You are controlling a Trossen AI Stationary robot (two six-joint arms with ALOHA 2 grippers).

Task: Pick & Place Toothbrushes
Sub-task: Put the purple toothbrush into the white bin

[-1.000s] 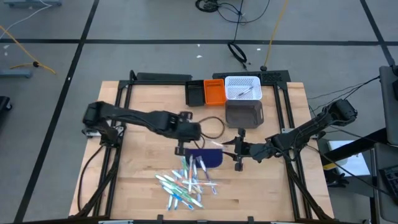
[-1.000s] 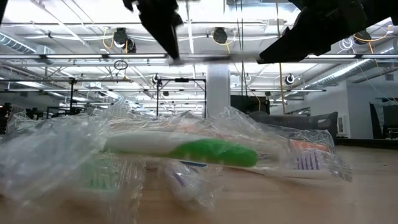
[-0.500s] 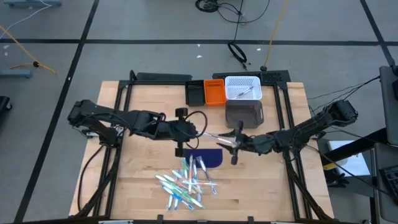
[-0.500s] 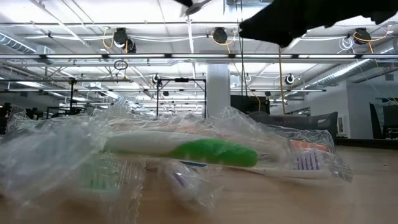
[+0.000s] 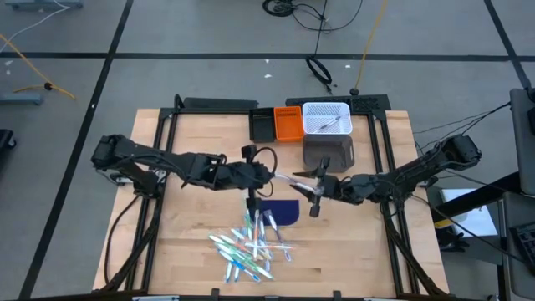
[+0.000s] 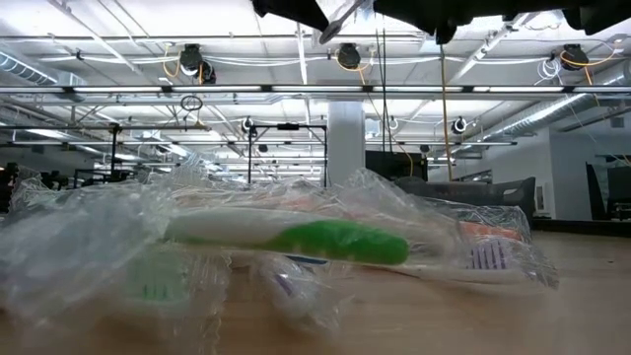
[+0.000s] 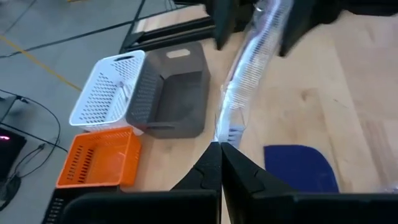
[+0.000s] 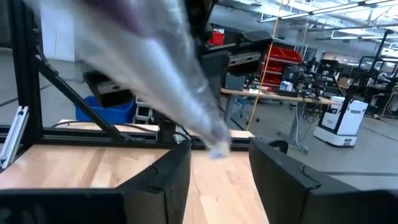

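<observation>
we see one wrapped toothbrush [image 5: 294, 181] held up between the two arms over the middle of the tabletop [image 5: 192, 134], just in front of the grey bin [image 5: 328, 153]; the left claw [image 5: 269, 173] is pinched fully shut on one end of its clear wrapper, and the right claw [image 5: 320, 189] stands part open around the other end (whether it grips yet we cannot tell). the rest of the toothbrushes [image 5: 249, 247] lie heaped at the near edge, beside the dark blue mat [image 5: 280, 211]. we judge each one light and stiff inside, but the film is crinkly and slippery, so a hold on the handle's middle looks safer than on loose wrapper. compared with a second ago, the left arm has raised the brush a little higher, and the right claw has moved in to meet it.
</observation>
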